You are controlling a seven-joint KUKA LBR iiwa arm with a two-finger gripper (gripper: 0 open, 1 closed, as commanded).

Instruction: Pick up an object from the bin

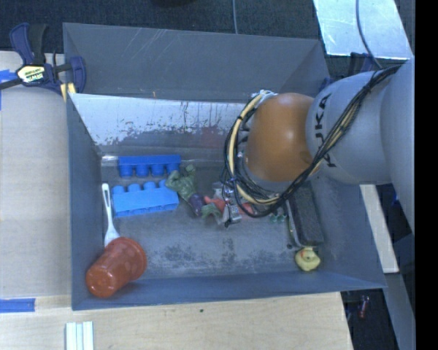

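You are likely watching the approach step: past the orange cup [115, 268] and blue brick [144, 197], a small green-and-purple toy [193, 197] is lying mid-bin, the hand [230, 211] hanging just beside it, released or clenched you cannot tell. Next it is needing centring over that toy.

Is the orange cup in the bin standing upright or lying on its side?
On its side: the orange cup lies lengthwise in the lower left corner of the bin, its side wall facing up.
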